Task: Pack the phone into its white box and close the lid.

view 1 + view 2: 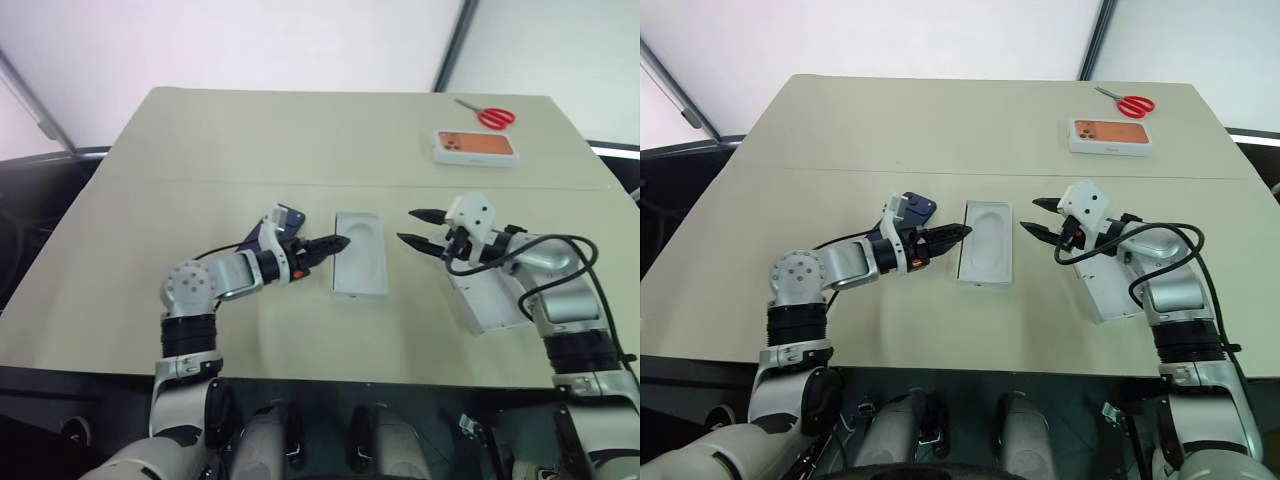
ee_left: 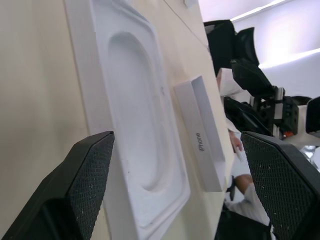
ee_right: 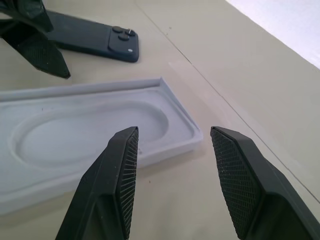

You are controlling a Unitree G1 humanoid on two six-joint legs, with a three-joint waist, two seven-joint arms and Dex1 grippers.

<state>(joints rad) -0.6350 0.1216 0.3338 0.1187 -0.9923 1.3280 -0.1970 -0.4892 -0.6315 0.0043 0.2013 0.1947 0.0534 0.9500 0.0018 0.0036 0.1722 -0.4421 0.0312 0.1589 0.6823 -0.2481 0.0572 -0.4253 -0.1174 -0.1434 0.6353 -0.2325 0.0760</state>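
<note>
The phone (image 1: 289, 215) lies back up on the table, dark navy, its camera block (image 3: 122, 44) showing. My left gripper (image 1: 335, 244) is open and empty just right of the phone, its tips at the left edge of the white box's bottom part, which has a moulded recess inside (image 1: 362, 255). My right gripper (image 1: 408, 226) is open and empty, a little right of the box's bottom part and above the table. A shallow white box piece (image 1: 488, 300) with "iPhone" on its side wall (image 2: 201, 141) lies under my right forearm. It is the lid.
A white box with an orange phone picture (image 1: 475, 146) and red scissors (image 1: 494, 117) lie at the far right of the table. The table's front edge (image 1: 300, 378) runs close under both arms.
</note>
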